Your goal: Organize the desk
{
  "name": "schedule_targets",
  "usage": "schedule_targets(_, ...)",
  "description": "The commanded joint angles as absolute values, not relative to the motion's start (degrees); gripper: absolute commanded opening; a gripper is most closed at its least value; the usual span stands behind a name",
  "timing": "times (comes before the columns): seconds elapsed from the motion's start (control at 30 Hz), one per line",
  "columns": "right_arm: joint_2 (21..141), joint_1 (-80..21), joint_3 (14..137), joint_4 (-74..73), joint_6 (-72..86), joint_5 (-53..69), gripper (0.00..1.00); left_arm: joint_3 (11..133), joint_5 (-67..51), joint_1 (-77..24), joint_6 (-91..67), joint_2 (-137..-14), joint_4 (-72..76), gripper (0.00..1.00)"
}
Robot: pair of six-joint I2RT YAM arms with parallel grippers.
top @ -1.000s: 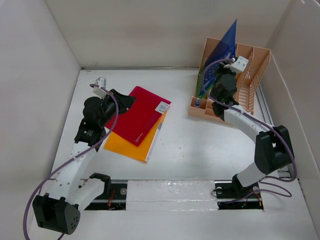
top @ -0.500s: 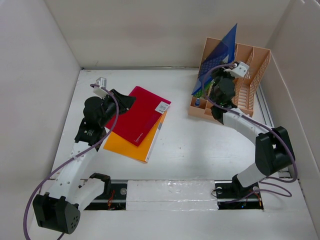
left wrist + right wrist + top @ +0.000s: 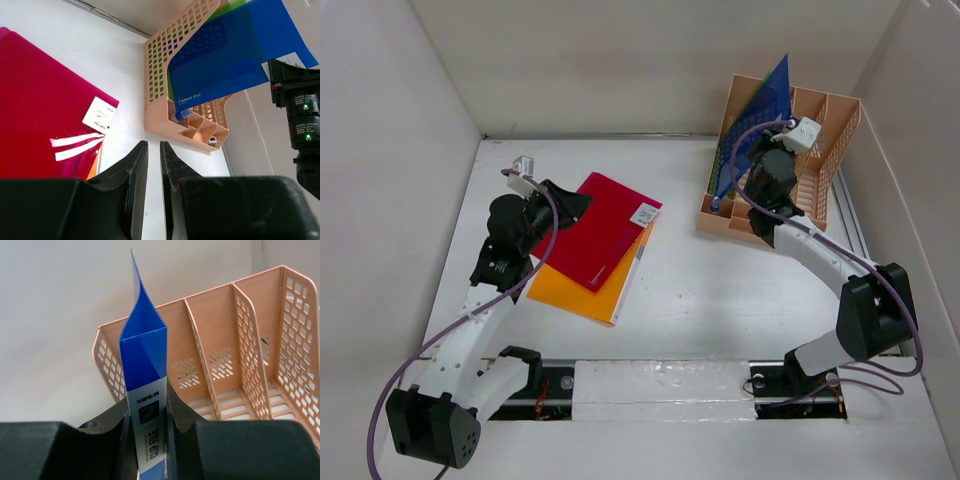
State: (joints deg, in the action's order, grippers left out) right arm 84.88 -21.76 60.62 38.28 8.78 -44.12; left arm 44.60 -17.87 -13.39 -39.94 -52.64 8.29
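— Desk [image 3: 720, 300]: where is it, and what lies on it?

— It fills the floor of the scene, a white top with white panels on its left, far and right sides. Left of the middle a red folder [image 3: 600, 230] lies flat on top of an orange folder [image 3: 582, 292], whose near edge and right edge stick out from under it. The red one has a white label [image 3: 645, 213] at its right corner. In the far right corner stands a peach file rack [image 3: 815, 165].

— And the right gripper [image 3: 146, 405]?

— Clamped on a blue folder [image 3: 760, 105], fingers pressing both faces at its spine. The folder stands on edge, tilted, at the rack's leftmost slot; in the left wrist view its lower part shows to the right of the rack's left wall, with something green behind it.

— The left gripper [image 3: 152, 145]?

— It is high above the desk, overlapping the far left edge of the red folder in the top view. Its jaws are nearly together, a thin slit between them with bare desk showing through, and they hold nothing. It does not touch the folder.
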Motion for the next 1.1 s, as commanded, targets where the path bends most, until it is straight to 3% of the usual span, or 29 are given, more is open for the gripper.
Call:
schedule_targets(0.0, 86.9, -20.6, 62.2, 33.6, 4.9, -43.9, 0.00, 44.1, -18.6, -13.0, -40.1, -50.5, 11.5, 0.13)
schedule_targets(0.37, 92.8, -22.1, 64.5, 57.5, -9.6, -48.6, 0.00, 44.6, -18.5, -13.0, -39.9, -51.2, 11.2, 0.13)
schedule_targets(0.83, 94.1, -22.1, 68.9, 63.4, -15.6, -49.0, 0.00, 44.7, -18.5, -13.0, -39.7, -51.9, 11.1, 0.13)
schedule_targets(1.07, 94.4, -21.6, 69.4, 58.7, -12.9, -46.4, 0.00, 44.7, -18.3, -13.0, -39.6, -51.9, 11.2, 0.12)
